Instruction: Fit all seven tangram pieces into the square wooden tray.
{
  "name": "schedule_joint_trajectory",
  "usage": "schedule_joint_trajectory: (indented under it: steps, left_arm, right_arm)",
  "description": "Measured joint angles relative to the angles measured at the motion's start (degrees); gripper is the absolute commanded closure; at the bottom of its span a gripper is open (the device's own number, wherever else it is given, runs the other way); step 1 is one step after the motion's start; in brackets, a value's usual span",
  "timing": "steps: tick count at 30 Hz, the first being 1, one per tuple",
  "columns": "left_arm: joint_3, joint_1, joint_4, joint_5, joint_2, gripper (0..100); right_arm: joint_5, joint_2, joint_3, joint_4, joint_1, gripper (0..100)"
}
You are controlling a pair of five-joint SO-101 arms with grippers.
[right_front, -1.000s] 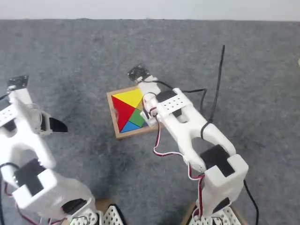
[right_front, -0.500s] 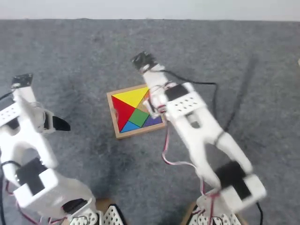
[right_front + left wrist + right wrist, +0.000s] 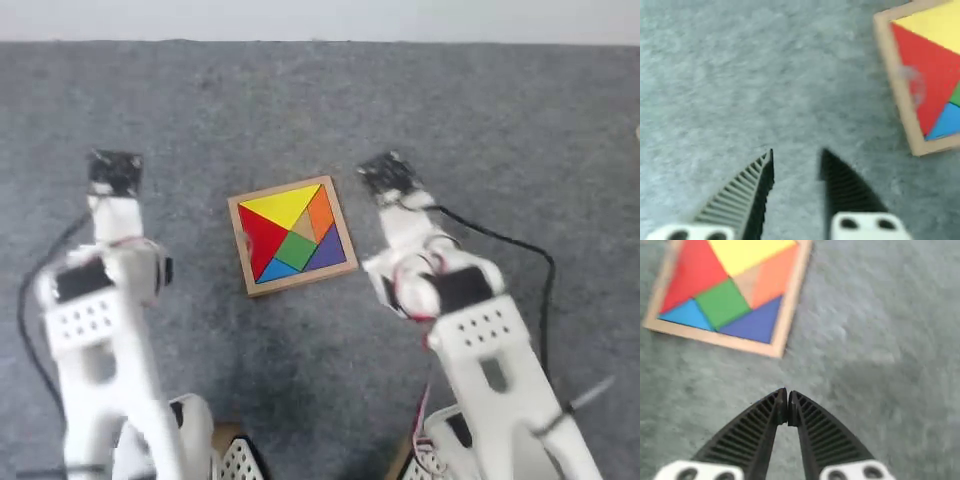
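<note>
The square wooden tray (image 3: 243, 250) lies mid-table on the grey carpet, holding coloured tangram pieces: yellow (image 3: 278, 206), red (image 3: 260, 238), green (image 3: 296, 250), orange (image 3: 321, 213), purple (image 3: 329, 254), blue (image 3: 275, 270) and a tan one (image 3: 304, 226). In the left wrist view the tray (image 3: 895, 85) sits off to the side of my left gripper (image 3: 796, 162), which is open over bare carpet. My right gripper (image 3: 787, 400) is shut and empty, a short way from the tray's edge (image 3: 790, 305). In the high view the left arm (image 3: 105, 260) stands left of the tray, the right arm (image 3: 430, 270) right of it.
Grey carpet (image 3: 480, 120) covers the table all around the tray. A black cable (image 3: 510, 245) runs along the right arm. The arm bases (image 3: 235, 460) stand at the near edge.
The right arm has pulled back from over the tray to its right side, uncovering the orange and purple pieces. The left arm has swung in toward the tray.
</note>
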Motion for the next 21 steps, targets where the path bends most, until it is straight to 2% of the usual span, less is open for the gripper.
schedule_joint_trajectory:
  steps: [3,9,21]
  left_arm:
    - [7.21,1.67,-2.55,0.26,-7.47,99]
    - [18.99,1.93,-8.09,5.27,-16.62,99]
    - [42.29,2.37,-22.68,5.98,-37.54,98]
  right_arm:
    - [0.00,-4.92,6.95,-2.11,2.90,99.1]
    - [2.37,-12.48,21.98,-7.91,5.54,99.1]
    - [7.74,-33.58,40.26,-8.97,17.14,99.0]
